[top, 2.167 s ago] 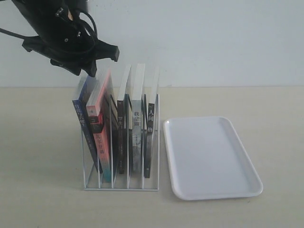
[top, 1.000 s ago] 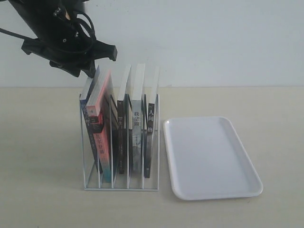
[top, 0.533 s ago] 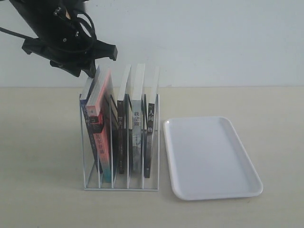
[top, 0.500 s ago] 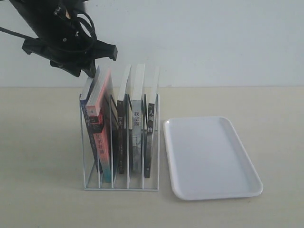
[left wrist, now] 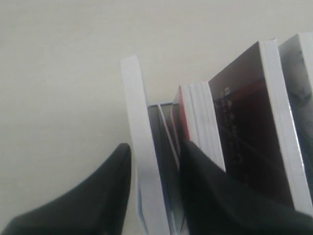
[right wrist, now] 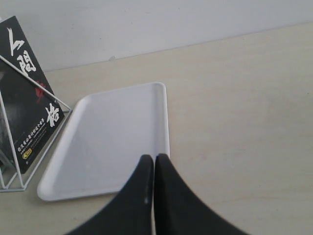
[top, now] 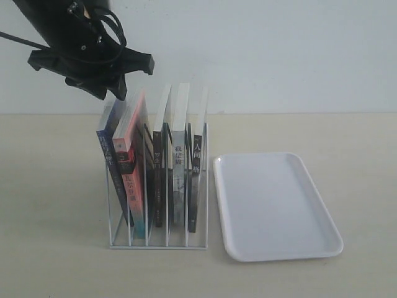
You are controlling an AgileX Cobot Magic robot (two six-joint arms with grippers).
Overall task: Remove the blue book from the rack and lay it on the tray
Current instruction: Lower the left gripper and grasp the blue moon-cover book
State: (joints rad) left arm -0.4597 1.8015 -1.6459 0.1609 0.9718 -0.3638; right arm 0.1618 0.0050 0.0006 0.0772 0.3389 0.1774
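Pale beige worktop (top: 56, 186) under everything, white wall behind. On its right part, the white tray (top: 273, 205), lying flat, rounded at the corners, low rim all round. Just beside the tray's left rim, with a thin gap between, the white wire rack (top: 159, 247), upright, its slots filled with standing books. Nearest the tray, black-spined books (top: 195, 180) with white characters, then farther along a pink-red-spined book (top: 127, 180). In the slot farthest from the tray, the blue book (top: 107, 155): foot down inside the rack, top leaning outward away from its neighbours, dark blue spine toward the exterior camera, well apart from the tray.

At that book's top corner, the left claw (top: 116, 93), black, on an arm reaching in from the upper left. Released, by the left wrist view: two dark fingers (left wrist: 102, 196) spread astride the book's white page edge, one close against it, the other set off by a narrow dark gap beside a rack wire.

Right claw (right wrist: 154, 159) visible only through its own wrist camera: clenched on itself, fingertips pressed together, in line with the tray's rim over the worktop. Height above it not to be told.
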